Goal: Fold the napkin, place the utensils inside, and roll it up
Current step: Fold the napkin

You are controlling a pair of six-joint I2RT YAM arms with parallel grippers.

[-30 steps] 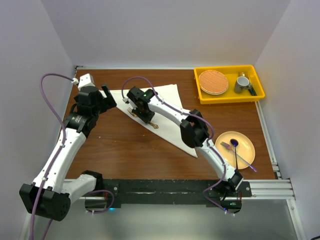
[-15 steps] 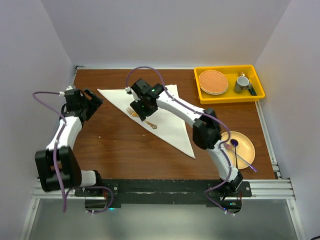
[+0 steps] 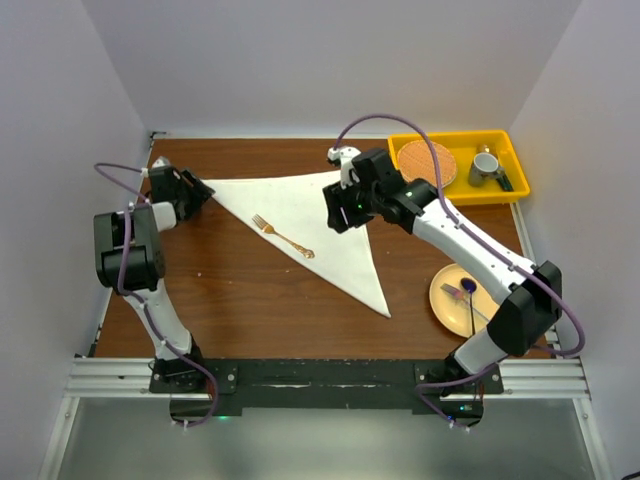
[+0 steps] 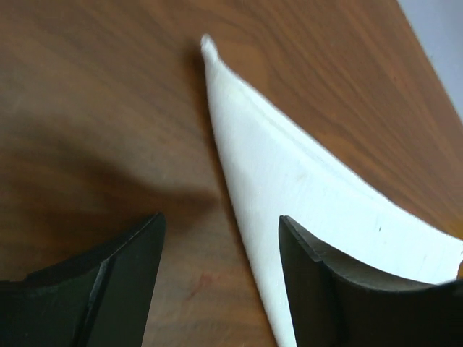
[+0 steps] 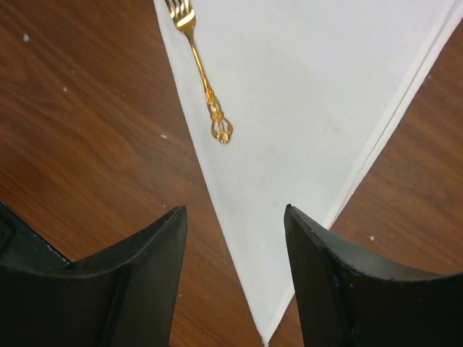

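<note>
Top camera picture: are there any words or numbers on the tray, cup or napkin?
None can be read. The yellow plastic tray, the off-white cloth napkin and the slim gold metal fork look plain. The small grey cup in the tray is too small to tell.

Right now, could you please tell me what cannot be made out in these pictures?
Top view: far right corner of the napkin, hidden under the right gripper.
Right wrist view: tine tips of the fork, cut by the top edge.
Top view: the dark thing beside the cup, too small.
</note>
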